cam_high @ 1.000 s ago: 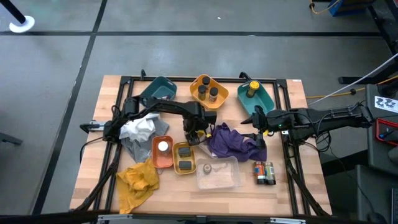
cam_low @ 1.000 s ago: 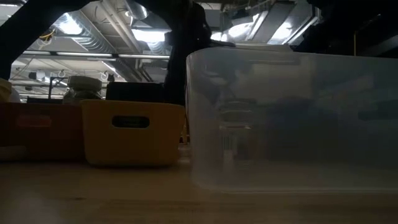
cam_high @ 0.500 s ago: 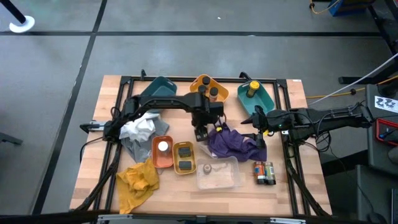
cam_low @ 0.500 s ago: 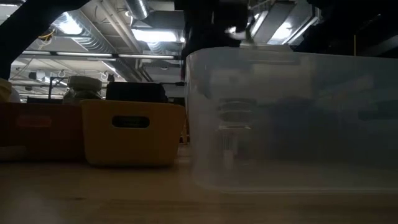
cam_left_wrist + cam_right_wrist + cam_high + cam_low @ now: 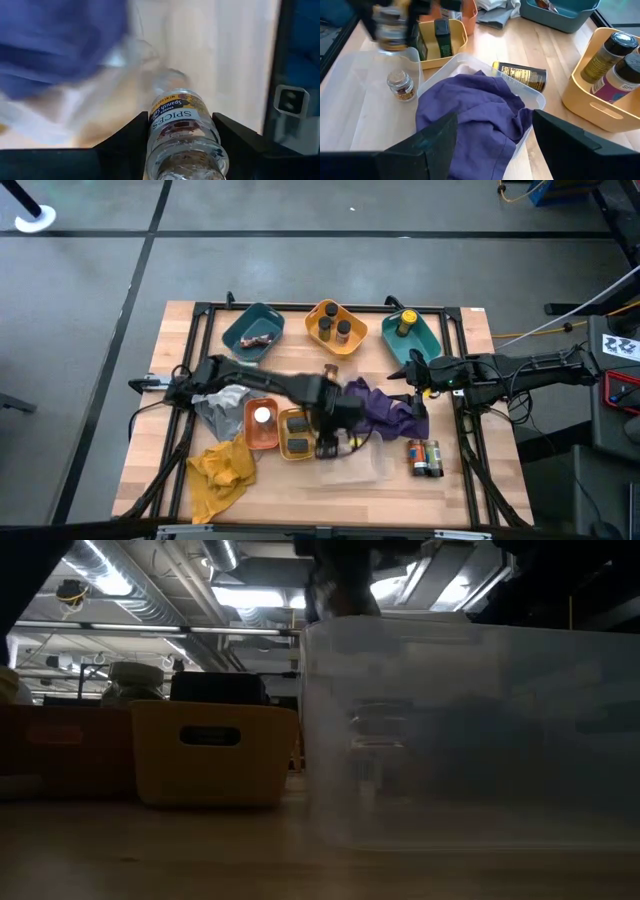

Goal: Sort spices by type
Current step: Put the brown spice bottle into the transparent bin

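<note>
I see a clear glass spice jar [image 5: 184, 134] pinched between the fingers of the left gripper [image 5: 329, 446]; its label reads "SPICES" in my left wrist view, and reddish-brown contents show through the glass; from the right wrist view the same jar hangs blurred above the far edge of the clear plastic tub [image 5: 350, 105]. Inside that tub a second small glass jar [image 5: 401, 85] stands upright on the floor of the container; a purple cloth [image 5: 470, 115] is heaped just beside it, spilling over a second clear bin. A dark-labeled spice jar [image 5: 519, 75] lies on its side on the table behind the cloth.

From above, the left arm reaches across the yellow tray [image 5: 294, 434], which holds two dark tins; the orange tray [image 5: 261, 423] beside it holds a white-lidded jar. Along the far edge I see a teal tray [image 5: 254, 332], an orange-yellow tray [image 5: 335, 326] with three dark-lidded jars, and another teal tray [image 5: 411, 332] with a yellow-lidded jar. Two more jars [image 5: 424, 456] lie on the table near the right side.

The right gripper [image 5: 415, 385] waits over the purple cloth's edge, fingers spread and holding nothing.
</note>
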